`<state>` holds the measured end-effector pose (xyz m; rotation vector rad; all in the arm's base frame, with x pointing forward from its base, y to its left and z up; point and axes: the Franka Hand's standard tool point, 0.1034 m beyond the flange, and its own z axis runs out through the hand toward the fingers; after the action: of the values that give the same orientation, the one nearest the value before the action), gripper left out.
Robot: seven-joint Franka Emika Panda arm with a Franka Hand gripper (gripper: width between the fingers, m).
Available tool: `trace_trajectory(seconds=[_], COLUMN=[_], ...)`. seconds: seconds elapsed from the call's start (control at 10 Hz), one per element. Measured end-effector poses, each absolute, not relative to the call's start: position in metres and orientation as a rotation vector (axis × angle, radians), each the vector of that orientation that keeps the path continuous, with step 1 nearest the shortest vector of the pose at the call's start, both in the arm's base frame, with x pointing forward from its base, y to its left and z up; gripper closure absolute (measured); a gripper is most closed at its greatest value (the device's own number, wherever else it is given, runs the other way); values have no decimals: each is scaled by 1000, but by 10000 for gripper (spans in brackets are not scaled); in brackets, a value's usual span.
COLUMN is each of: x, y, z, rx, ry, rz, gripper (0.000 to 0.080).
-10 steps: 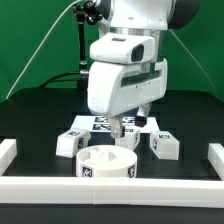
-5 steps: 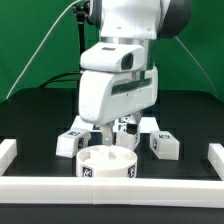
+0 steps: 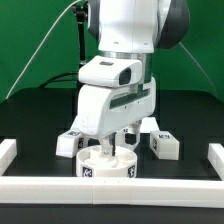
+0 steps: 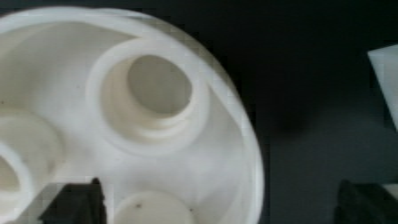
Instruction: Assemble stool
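The stool's round white seat [image 3: 107, 166] lies near the front rail, a tag on its side wall. In the wrist view the seat [image 4: 125, 110] fills most of the picture, showing its raised rim and round sockets. My gripper [image 3: 109, 149] hangs just above it, open, with nothing between the fingers. In the wrist view the gripper [image 4: 217, 204] straddles the seat's rim: one fingertip [image 4: 71, 202] is over the disc, the other over the black table. Tagged block legs lie on either side, one on the exterior view's left [image 3: 68, 143] and one on the right [image 3: 165, 145].
White border rails run along the front [image 3: 110, 188], the exterior view's left [image 3: 8, 150] and right [image 3: 214, 155]. Another white leg [image 3: 132, 132] lies behind the seat, partly hidden by the arm. A white piece [image 4: 384, 90] shows at the wrist view's edge.
The arm has come down and shifted toward the exterior view's left, bringing the gripper from behind the seat to just over it. The jaws stayed open.
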<state>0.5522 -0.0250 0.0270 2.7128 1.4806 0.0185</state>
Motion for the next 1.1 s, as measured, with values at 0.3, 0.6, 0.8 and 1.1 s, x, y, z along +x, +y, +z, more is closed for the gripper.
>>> trace_trajectory(seconds=[0.3,0.6,0.8,1.1], x=[548,548,547,547], y=[-23,-22,-22,-22], z=[12,10,10,10], rx=[2717,2714,2714,2714], ry=[1485,1484,1485,1485], rz=[26,45,45,45], gripper=[150,294,471,771])
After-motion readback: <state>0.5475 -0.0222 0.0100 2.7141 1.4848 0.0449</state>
